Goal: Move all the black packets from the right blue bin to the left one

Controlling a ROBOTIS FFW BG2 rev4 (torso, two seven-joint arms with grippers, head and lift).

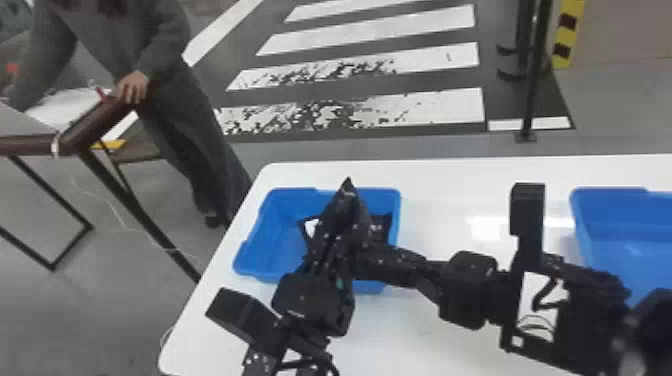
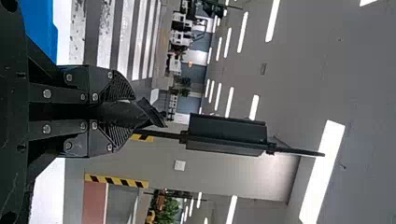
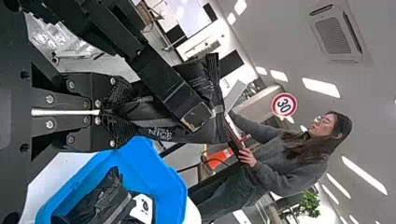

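Right jaws on white-lettered packet

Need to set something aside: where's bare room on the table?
White tabletop lies bare between left blue bin and right blue bin, beyond the right arm, and nearer, between both arms. Crowded: over the left bin, left hand, right hand, black packet.

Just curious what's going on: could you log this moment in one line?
right arm: jaws shut on black packet | left arm: jaws also shut on black packet, possibly the same | left bin: black packets inside
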